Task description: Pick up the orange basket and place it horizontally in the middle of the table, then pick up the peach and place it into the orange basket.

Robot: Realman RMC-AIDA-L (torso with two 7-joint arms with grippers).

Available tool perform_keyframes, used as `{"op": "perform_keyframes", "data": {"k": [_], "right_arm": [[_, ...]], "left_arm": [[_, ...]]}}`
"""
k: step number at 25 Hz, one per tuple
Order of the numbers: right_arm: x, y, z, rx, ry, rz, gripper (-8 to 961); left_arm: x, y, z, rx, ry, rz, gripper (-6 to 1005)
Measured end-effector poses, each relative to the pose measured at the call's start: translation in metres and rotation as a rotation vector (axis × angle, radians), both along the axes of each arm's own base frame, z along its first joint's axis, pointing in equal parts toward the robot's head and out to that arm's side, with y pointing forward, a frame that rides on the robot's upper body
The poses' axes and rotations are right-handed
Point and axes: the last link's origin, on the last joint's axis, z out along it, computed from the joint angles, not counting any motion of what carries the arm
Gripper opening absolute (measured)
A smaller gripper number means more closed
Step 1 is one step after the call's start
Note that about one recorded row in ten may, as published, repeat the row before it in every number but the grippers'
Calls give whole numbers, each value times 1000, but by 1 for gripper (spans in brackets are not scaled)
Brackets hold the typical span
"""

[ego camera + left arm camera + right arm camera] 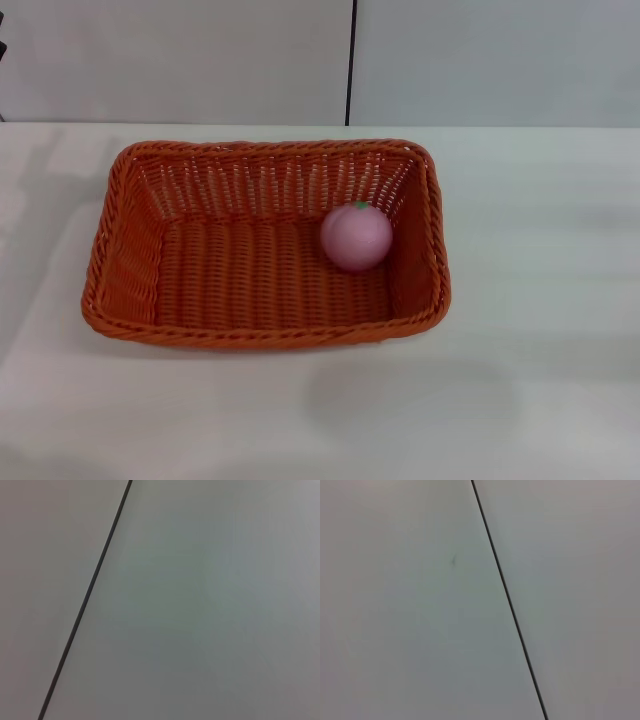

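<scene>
Neither hand shows in any view, so I cannot tell how either stands. The orange basket (265,245) lies lengthwise across the middle of the white worktop (540,300). The peach (356,237) sits inside it, at the far right corner, touching the woven floor.

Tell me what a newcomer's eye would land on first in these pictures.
The orange basket stands out first, lying lengthwise near the middle of the white table. Next comes the pink peach, resting inside the basket toward its far right corner. Neither gripper is in view; both wrist views show only a pale surface crossed by a dark seam.
</scene>
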Motion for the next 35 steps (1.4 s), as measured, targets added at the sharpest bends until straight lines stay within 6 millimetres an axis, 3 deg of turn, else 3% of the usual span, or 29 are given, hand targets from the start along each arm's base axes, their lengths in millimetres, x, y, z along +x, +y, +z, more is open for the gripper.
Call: {"op": "perform_keyframes", "data": {"k": [35], "right_arm": [[7, -9, -8, 84, -85, -99, 437]], "left_arm": [[1, 1, 0, 15, 8, 2, 824]]}}
